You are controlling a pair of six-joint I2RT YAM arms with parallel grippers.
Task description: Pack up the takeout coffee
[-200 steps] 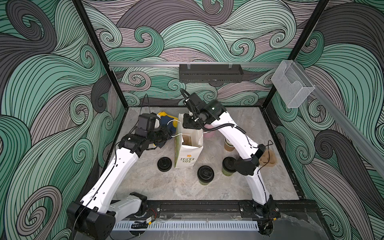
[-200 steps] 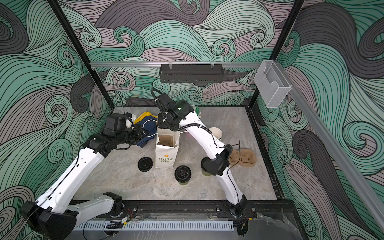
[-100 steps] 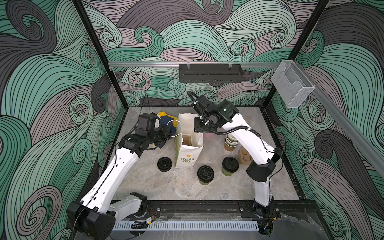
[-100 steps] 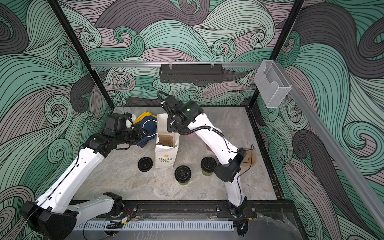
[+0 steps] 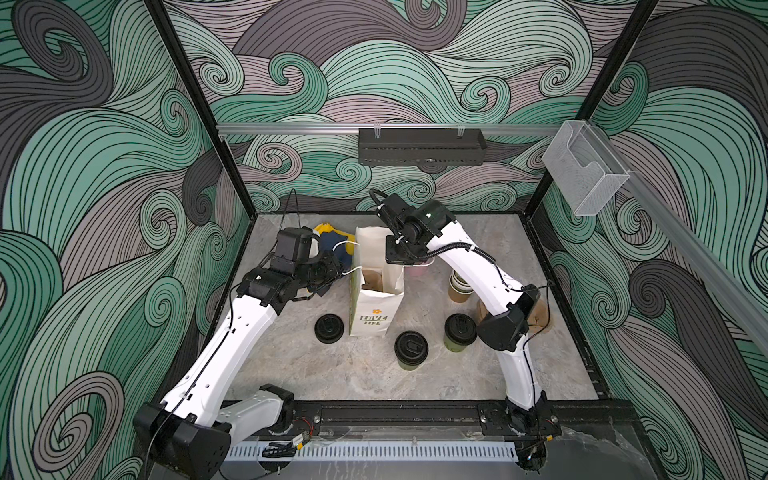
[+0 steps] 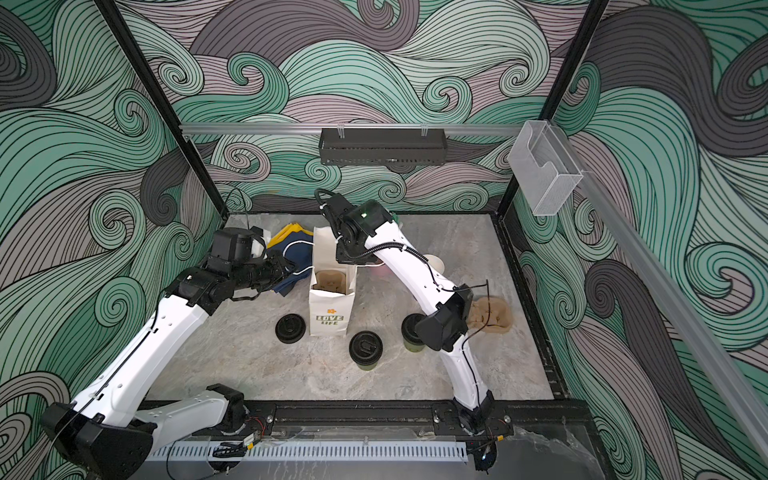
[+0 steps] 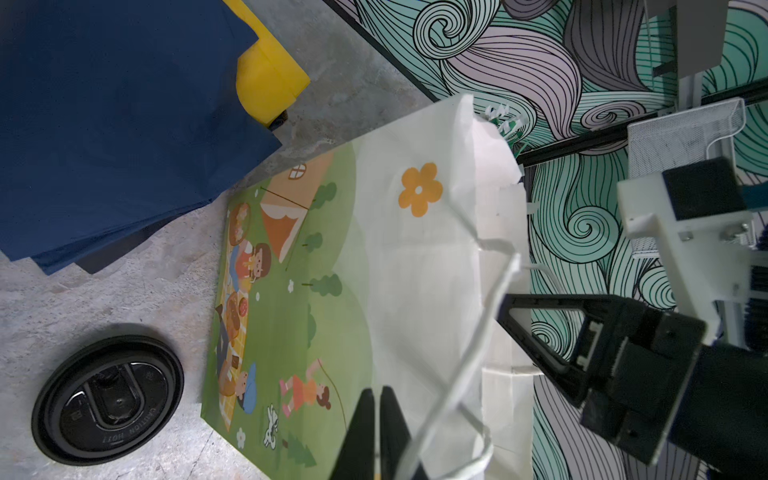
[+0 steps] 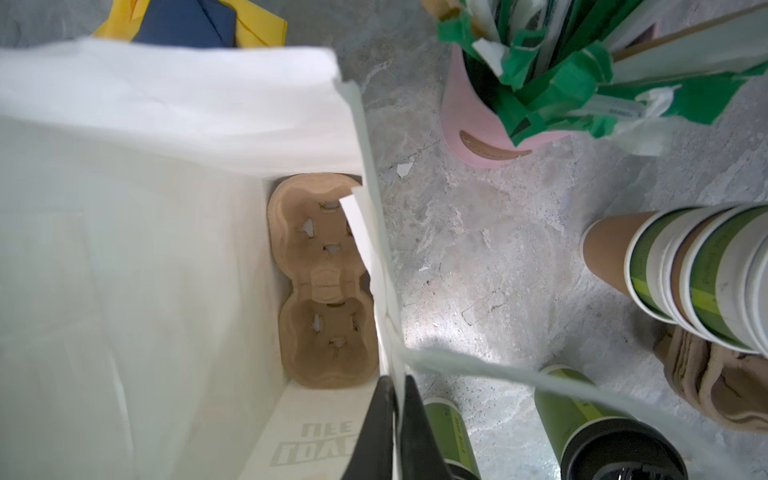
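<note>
Two takeout coffee cups [image 5: 411, 349], olive green with black lids, stand on the table in front of the bag [image 5: 460, 332]; the right wrist view shows them beside the bag [image 8: 446, 432] [image 8: 582, 415]. The white "LOVE LIFE" paper bag [image 5: 376, 307] stands open with a brown cup carrier [image 8: 324, 282] at its bottom. My right gripper [image 8: 397, 380] is shut on the bag's right wall at the rim. My left gripper [image 7: 377, 390] sits at the bag's left side by the string handle [image 7: 490, 299]. Its jaws stand a thin slit apart with nothing seen between them.
A loose black lid [image 5: 329, 328] lies left of the bag. Blue and yellow napkins [image 5: 332, 237] lie behind the left gripper. A pink cup of straws [image 8: 490, 124], a stack of lidless cups [image 5: 459, 286] and spare brown carriers [image 6: 490, 313] stand to the right.
My right gripper moved from above the bag's back to its right wall and closed on the rim. The left arm stayed put and its jaws eased slightly apart.
</note>
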